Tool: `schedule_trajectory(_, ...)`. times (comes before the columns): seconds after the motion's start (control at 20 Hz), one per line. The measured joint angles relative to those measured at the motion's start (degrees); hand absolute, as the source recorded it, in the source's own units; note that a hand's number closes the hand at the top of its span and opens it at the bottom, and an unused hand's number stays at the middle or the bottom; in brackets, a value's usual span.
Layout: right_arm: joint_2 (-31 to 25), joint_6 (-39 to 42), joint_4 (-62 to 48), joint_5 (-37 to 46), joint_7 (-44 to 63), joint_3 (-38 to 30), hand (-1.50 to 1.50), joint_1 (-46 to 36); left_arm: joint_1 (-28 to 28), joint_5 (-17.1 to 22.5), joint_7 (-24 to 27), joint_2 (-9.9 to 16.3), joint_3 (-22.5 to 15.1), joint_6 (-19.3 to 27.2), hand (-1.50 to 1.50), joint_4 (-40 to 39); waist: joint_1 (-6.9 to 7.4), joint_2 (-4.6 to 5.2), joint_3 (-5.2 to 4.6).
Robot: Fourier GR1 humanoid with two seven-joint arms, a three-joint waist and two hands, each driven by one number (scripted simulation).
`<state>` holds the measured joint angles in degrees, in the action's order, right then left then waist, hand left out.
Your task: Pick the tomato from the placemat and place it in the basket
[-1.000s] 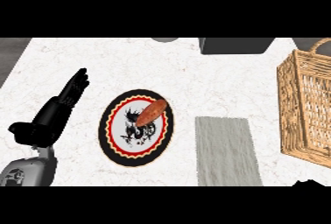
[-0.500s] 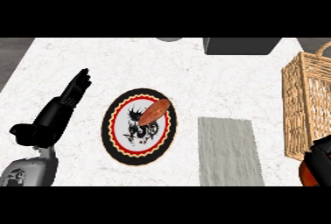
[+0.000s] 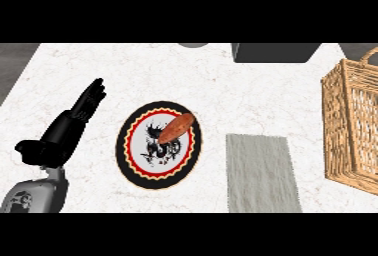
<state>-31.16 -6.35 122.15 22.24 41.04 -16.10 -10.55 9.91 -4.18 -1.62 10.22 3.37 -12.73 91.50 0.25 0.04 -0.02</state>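
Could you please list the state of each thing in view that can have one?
Left hand: open, fingers straight, resting at the left, holding nothing.
Right hand: not in view.
Orange-brown object: lying tilted on the plate's upper part, untouched.
Round plate: flat on the counter.
Grey placemat: flat, nothing on it.
Wicker basket: upright at the right edge; contents cannot be seen.

Left hand (image 3: 70, 127): black, open, fingers straight and held together, pointing up and slightly right, thumb stub jutting left at the wrist. It sits left of the round plate (image 3: 159, 145), apart from it. Grey forearm (image 3: 29, 196) enters below the hand, lower left of the plate. Right hand not seen.
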Motion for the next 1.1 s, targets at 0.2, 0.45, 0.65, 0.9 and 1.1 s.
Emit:
schedule_trajectory(0.2,-2.81,2.05,-9.5,-4.86,-4.79,-5.99,1.5,-3.42,-0.1,-0.56,0.85,-0.26,-0.13,0.07,0.0,-0.88,-0.04,0.02,0.01)
schedule_trajectory(0.45,-4.43,4.67,-20.0,-8.25,-13.06,-9.83,1.5,-4.29,-0.11,-0.78,1.47,-0.84,-0.18,0.11,0.0,-1.49,-0.13,0.02,0.04)
schedule_trajectory(0.65,-3.53,3.63,-28.23,-7.72,-22.14,-11.47,1.5,-3.31,-0.03,-0.51,0.89,-0.58,0.29,-0.22,0.0,-0.89,-0.05,0.03,0.04)
schedule_trajectory(0.9,-2.97,0.01,-37.79,-5.3,-32.22,-11.89,1.5,-4.93,0.6,-0.83,-0.57,-1.09,-0.1,0.0,0.0,-0.09,0.03,0.05,0.06)
schedule_trajectory(1.1,-3.97,-3.23,-45.86,-3.95,-38.79,-13.13,1.5,-7.62,-0.54,-0.64,0.86,-0.72,0.47,-0.61,0.0,-0.27,0.16,0.07,0.06)
